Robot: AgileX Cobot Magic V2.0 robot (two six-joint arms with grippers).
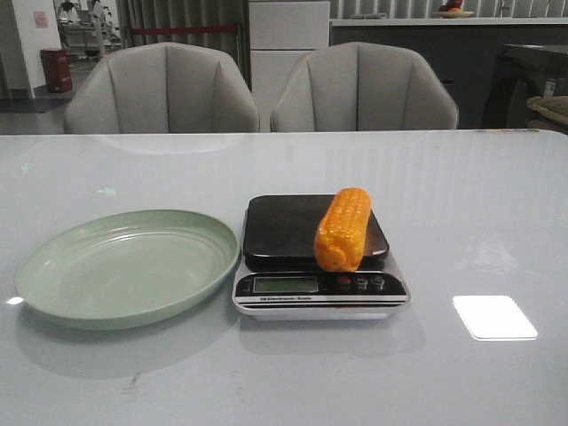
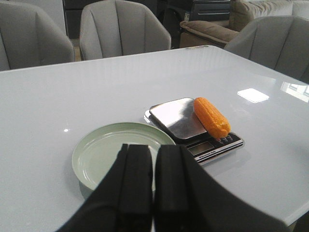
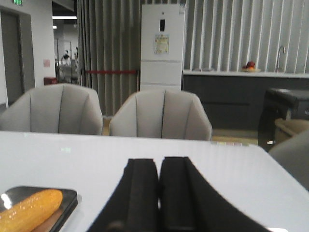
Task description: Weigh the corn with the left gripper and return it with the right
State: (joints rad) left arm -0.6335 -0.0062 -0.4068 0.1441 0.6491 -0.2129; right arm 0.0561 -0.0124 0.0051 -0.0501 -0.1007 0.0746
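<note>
Orange-yellow corn (image 1: pixel 343 229) lies on kitchen scale (image 1: pixel 319 257) platform, right half. Green plate (image 1: pixel 129 266) touches scale's left edge. Left gripper (image 2: pixel 153 186) and right gripper (image 3: pixel 159 198): fingers pressed together, holding nothing, both well apart from corn.

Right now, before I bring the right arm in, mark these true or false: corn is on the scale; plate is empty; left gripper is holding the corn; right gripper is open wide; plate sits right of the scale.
1. The corn lies on the scale. True.
2. The green plate is empty. True.
3. The left gripper holds the corn. False: it is shut on nothing, back from the scale.
4. The right gripper is open wide. False: its fingers are together.
5. The plate sits right of the scale. False: it is on the scale's left.
</note>
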